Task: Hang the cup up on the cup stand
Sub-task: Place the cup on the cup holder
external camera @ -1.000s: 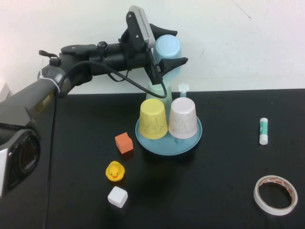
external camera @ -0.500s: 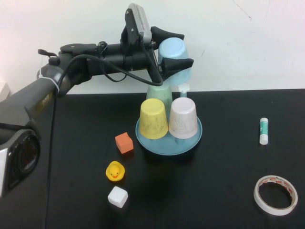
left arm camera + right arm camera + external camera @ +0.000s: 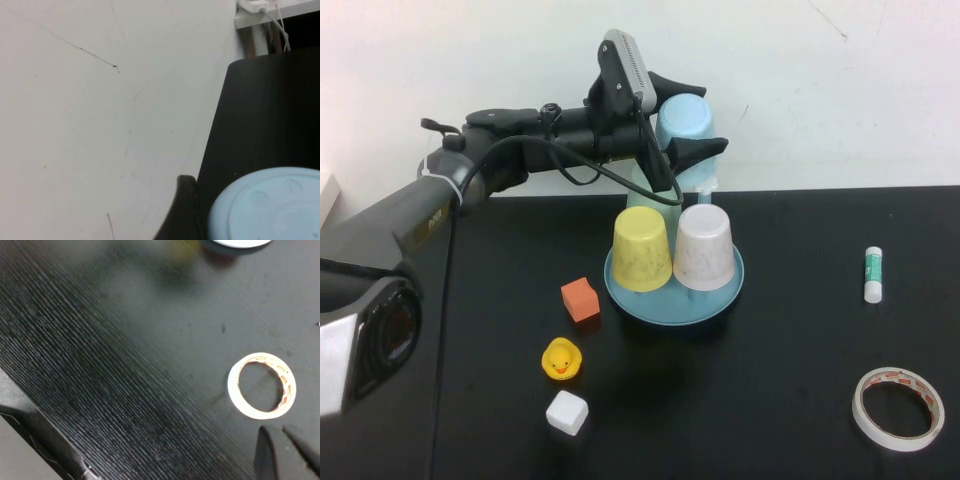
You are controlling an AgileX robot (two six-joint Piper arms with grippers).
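**Left claw has the cup up over the far side of the stand**

Left gripper [image 3: 688, 122] is clamped around the cup [image 3: 684, 125], jaws wide because the cup fills them, holding it in the air at the far side of the table, right above the back of the stand [image 3: 620, 285]. Cup looks bottom-up and a bit tilted; the left wrist view shows its flat base [image 3: 267, 207] right by one finger.

Going left to right on the table: orange cube [image 3: 580, 299], duck [image 3: 561, 359] and white cube [image 3: 567, 412] sit near-left of the stand. On the stand there's a yellow cup [image 3: 642, 250] and a pinkish-white cup [image 3: 704, 247] already upside down on pegs, with a green cup mostly hidden behind the yellow one. Further right, a glue stick [image 3: 873, 274], then a tape roll [image 3: 898, 408] near-right.

Right gripper [image 3: 285, 452] hangs pinched shut high over the table, holding nothing, looks parked.

My read: this is the carry/line-up step. Next it needs the cup's mouth centred over the free far peg behind the pinkish-white cup, then straight down and let go. That peg is hardly visible, so alignment is the tricky bit.
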